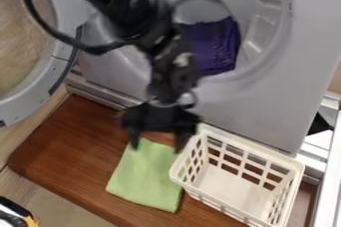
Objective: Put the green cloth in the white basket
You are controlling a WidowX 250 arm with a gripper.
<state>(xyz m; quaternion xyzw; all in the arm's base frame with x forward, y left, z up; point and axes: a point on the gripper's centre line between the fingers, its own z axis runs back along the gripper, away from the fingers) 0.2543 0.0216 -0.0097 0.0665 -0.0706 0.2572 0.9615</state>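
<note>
The black gripper hangs over the upper edge of the green cloth, its two fingers spread apart with nothing between them. Flat on the brown wooden board lies the green cloth, its right side close beside the white basket. The white basket stands upright at the lower right, and its visible floor holds nothing.
Behind the board is a grey front-loading machine with a purple cloth in its drum. Its round door stands open at the left. A black and orange object lies at the lower left corner.
</note>
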